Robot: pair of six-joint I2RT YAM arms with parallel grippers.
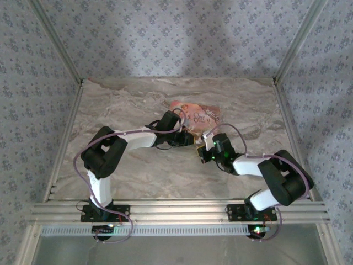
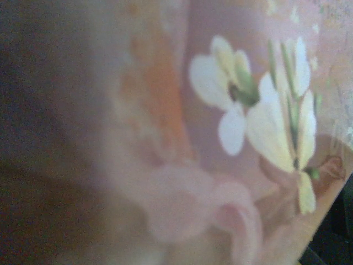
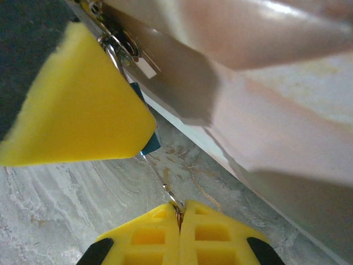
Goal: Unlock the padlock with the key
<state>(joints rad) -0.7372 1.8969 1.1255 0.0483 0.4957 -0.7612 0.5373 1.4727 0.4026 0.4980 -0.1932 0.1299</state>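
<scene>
In the right wrist view my right gripper (image 3: 179,212) is shut on the head of the key (image 3: 161,181). Its thin silvery blade slants up to the teal padlock (image 3: 149,144). Only a corner of the padlock shows, from under a yellow finger (image 3: 83,105) of my left gripper. The padlock's metal shackle (image 3: 113,48) hooks into the clasp on the edge of the pink box (image 3: 287,127). From above, my left gripper (image 1: 190,139) and right gripper (image 1: 201,150) meet at the near edge of the pink box (image 1: 196,116). The left wrist view is a blur of the box's flower print (image 2: 248,110).
The marble tabletop (image 1: 138,105) stretches left and behind the box. Aluminium frame posts (image 1: 69,63) and patterned walls close the sides. A rail (image 1: 176,210) runs along the near edge by the arm bases.
</scene>
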